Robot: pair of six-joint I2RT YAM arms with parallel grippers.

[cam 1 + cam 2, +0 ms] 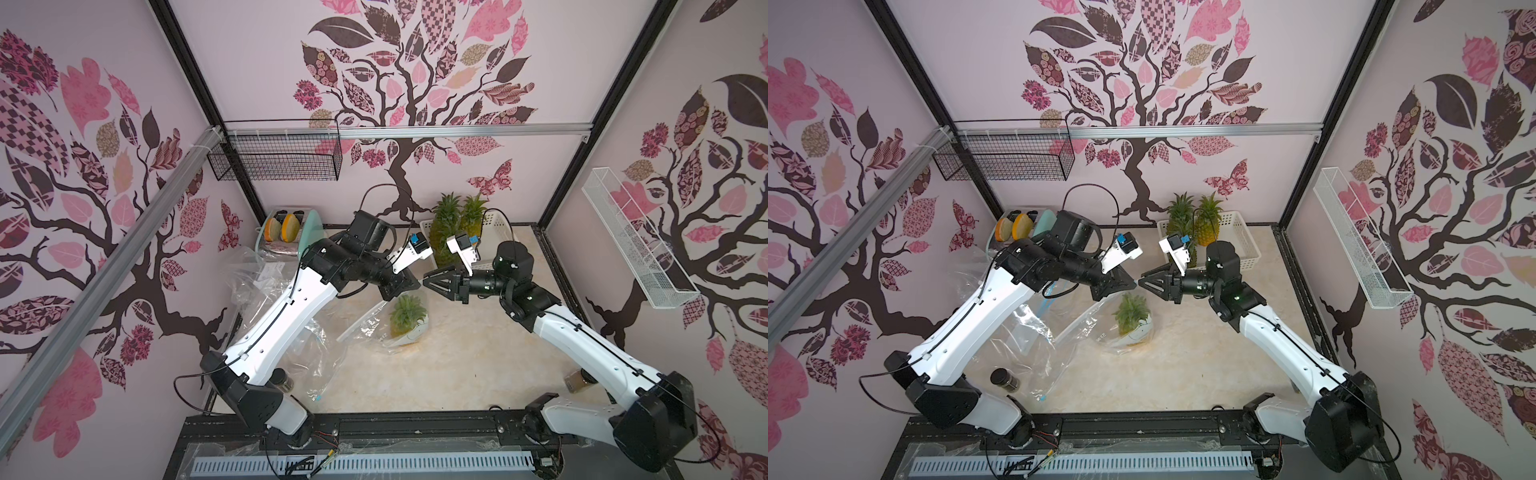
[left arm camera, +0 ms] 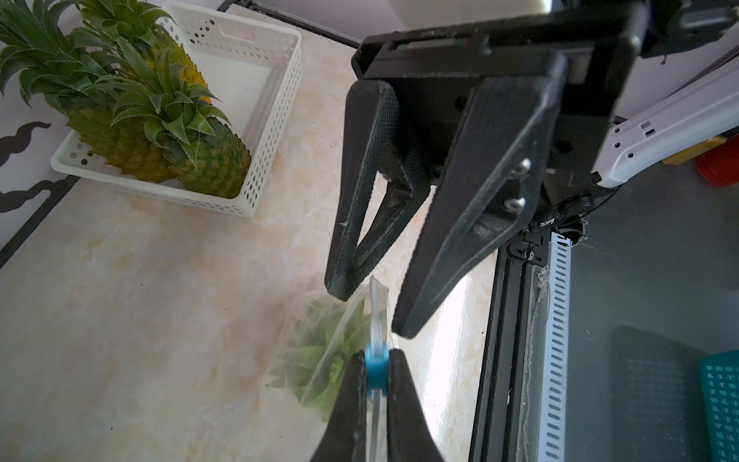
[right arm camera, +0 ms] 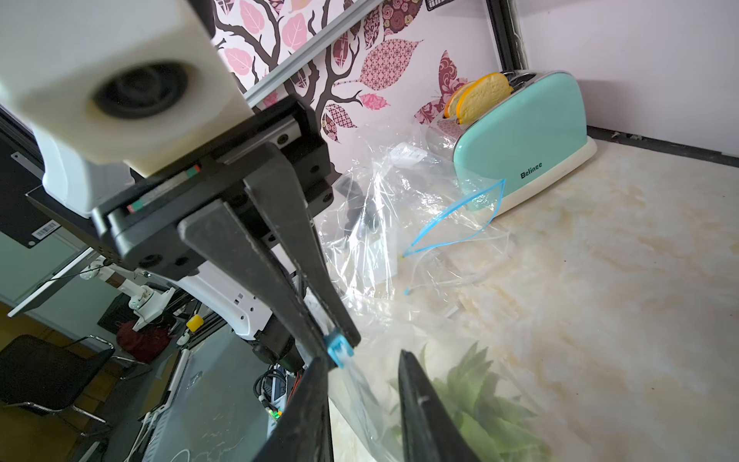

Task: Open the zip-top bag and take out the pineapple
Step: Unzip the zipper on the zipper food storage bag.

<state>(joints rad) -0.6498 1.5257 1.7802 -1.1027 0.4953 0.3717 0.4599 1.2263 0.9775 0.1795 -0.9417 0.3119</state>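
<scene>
A soft, slippery clear bag (image 1: pixel 386 332) sat mid-table, a small, probably light pineapple (image 1: pixel 406 316) inside. Just beyond, the left claw (image 2: pixel 376 358) pinched its blue slider (image 2: pixel 376 374). The right claw (image 2: pixel 372 314) stood part open, empty, astride the top strip (image 2: pixel 375 296), the best place to grip.

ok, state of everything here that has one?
Bag: top lifted by slider; zip unclear.
Pineapple: inside bag.
Left gripper: shut on slider.
Right gripper: open, bag edge between its jaws, unclamped.
Toaster: bread in slots.
Basket: holds pineapples.
</scene>
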